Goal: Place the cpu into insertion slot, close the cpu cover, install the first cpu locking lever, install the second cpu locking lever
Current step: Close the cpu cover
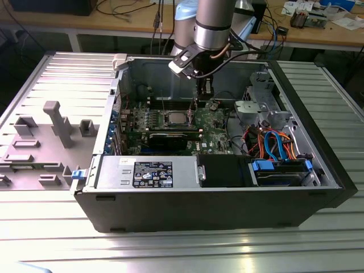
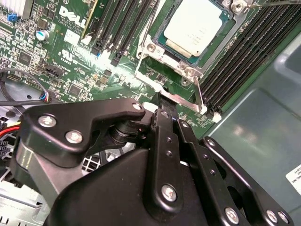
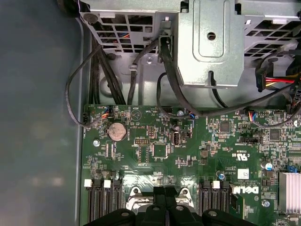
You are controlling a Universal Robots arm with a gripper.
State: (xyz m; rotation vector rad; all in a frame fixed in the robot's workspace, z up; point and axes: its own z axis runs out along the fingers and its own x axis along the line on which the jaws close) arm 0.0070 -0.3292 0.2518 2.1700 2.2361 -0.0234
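The open case (image 1: 199, 211) lies on its side, with the arm reaching down into it over the motherboard (image 3: 160, 150). The slot (image 2: 148, 48) sits mid-board between the memory rows. The cover (image 2: 181, 69) stands open, raised at the socket's edge.

The cpu (image 2: 197, 26) is seated in the slot, its pale metal top lying uncovered. By this reckoning only the first step is done and you are on closing the cover.

A thin lever (image 2: 145, 37) runs beside the socket and does not look tucked under a catch.

Your gripper (image 2: 163, 103) is at the socket's near edge, tips touching or just above the silver strip there. The fingers (image 3: 160, 209) are drawn together with barely a gap. They pinch nothing.

Locking calls for a steady downward sweep and a sideways tuck under the hook, without lifting the cover.
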